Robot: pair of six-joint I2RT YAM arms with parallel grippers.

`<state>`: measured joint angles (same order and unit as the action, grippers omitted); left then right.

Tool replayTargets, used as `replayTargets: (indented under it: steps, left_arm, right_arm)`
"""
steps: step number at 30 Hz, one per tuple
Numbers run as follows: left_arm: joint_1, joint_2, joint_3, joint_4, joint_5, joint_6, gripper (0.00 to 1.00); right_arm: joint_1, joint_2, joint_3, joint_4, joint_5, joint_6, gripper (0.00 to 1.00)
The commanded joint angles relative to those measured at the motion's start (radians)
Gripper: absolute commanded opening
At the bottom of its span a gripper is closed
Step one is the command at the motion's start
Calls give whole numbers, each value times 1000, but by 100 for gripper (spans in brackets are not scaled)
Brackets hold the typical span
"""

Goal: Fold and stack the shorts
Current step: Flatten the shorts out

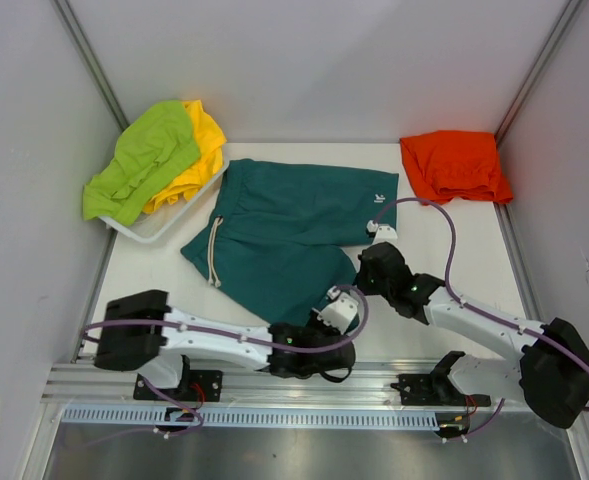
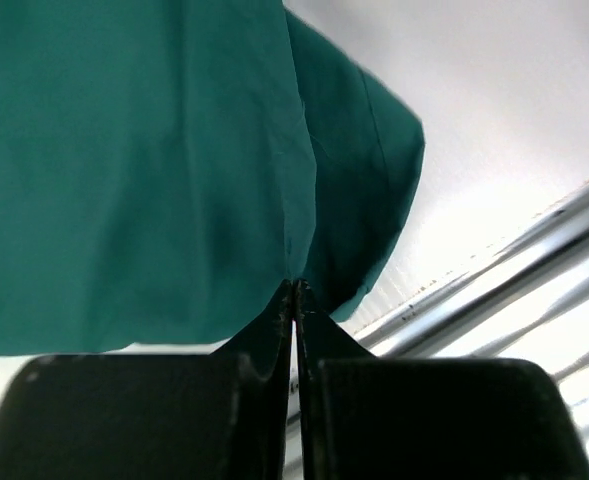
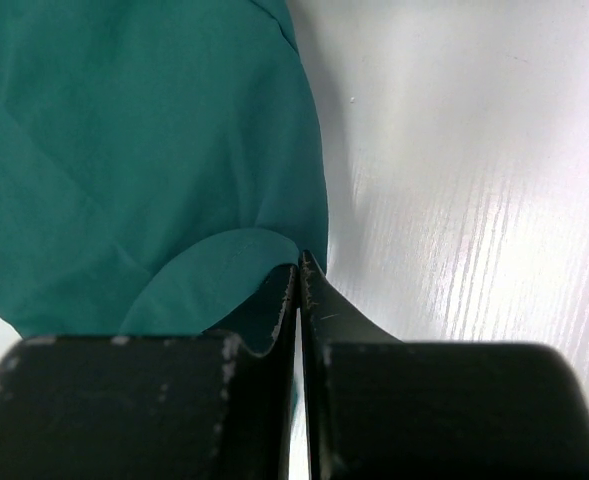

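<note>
- Top view: teal shorts (image 1: 284, 230) spread flat in the middle of the table (image 1: 489, 250), waistband to the left. White drawstring (image 1: 214, 252) trailing toward the near side, small white logo (image 1: 381, 197) at the far right corner.
- Same view: orange shorts (image 1: 454, 165) bunched in the far right corner, well apart from the teal pair. Lime green shorts (image 1: 144, 160) heaped over yellow shorts (image 1: 202, 150) in a white tray (image 1: 159, 232) at far left, with the tray's edge just beside the teal waistband.
- Same view: left gripper (image 1: 332, 300) reaching in low from the left, at the near hem of the teal shorts. Right gripper (image 1: 374, 226) at the right-hand edge of the same pair, just below the logo.
- Left wrist view: black fingers (image 2: 124, 420) pressed together with no gap, clenched on a corner of the teal hem right at the tips. Fabric spreading wide above and to the left, with bare white table and a metal rail (image 2: 494, 290) to the right.
- Right wrist view: fingers (image 3: 454, 410) pinched tight, grasping a fold of the teal shorts at the tips. Fabric filling the left half, a paler flap curling beside the left finger, bare table on the right.
</note>
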<state>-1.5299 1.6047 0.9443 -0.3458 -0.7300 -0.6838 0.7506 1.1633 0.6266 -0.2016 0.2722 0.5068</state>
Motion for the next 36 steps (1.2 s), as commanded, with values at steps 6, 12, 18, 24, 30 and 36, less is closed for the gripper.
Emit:
replayTargets:
  steps: [6, 12, 18, 24, 30, 36]
  left_arm:
    - [7, -253, -44, -78, 9, -34, 0]
    - [7, -299, -61, -97, 15, -42, 0]
    - [8, -325, -45, -134, -3, -36, 0]
    - [13, -328, -38, -150, 4, -36, 0]
    - [30, -342, -32, -173, 12, -33, 0]
    - [31, -371, -18, -183, 20, -28, 0]
  right_arm:
    - [-2, 24, -4, 62, 24, -27, 0]
    - [9, 41, -5, 76, 50, -33, 26]
    - [44, 42, -45, 129, 32, -4, 40]
    - [96, 49, -87, 178, 39, 28, 44]
    - [162, 39, -129, 238, 79, 65, 49]
    - [181, 94, -131, 287, 180, 81, 59]
